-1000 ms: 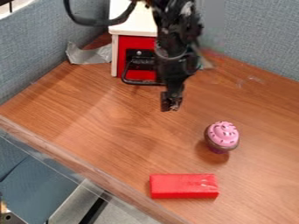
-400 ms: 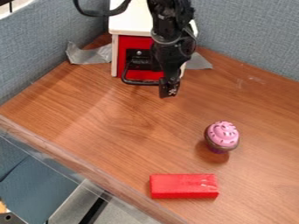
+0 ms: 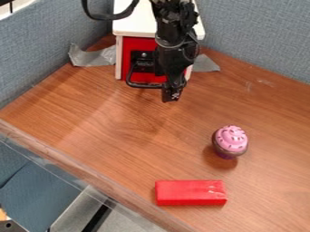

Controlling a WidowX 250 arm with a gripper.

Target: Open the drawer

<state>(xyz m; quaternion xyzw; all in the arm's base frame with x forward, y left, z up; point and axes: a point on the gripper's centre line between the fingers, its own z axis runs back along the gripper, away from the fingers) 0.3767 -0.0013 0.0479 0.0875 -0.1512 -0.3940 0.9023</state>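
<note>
Toward the left, tape (image 3: 91, 57) lies beside the cabinet (image 3: 142, 20) at the bench's (image 3: 115, 122) far corner; if it holds the cabinet down and gives, a pull could drag the whole box instead of opening the drawer (image 3: 138, 44). The wire handle (image 3: 140, 85) is thin and juts out, so a slightly misplaced gripper (image 3: 172, 94) could slip past it, or knock it and push the drawer shut.

The drawer is in the cabinet's front, behind and to the left of the gripper, whose tip is by the handle's right end; contact is unclear. I cannot tell how far the gripper is open, or whether it has hold of the handle.
</note>
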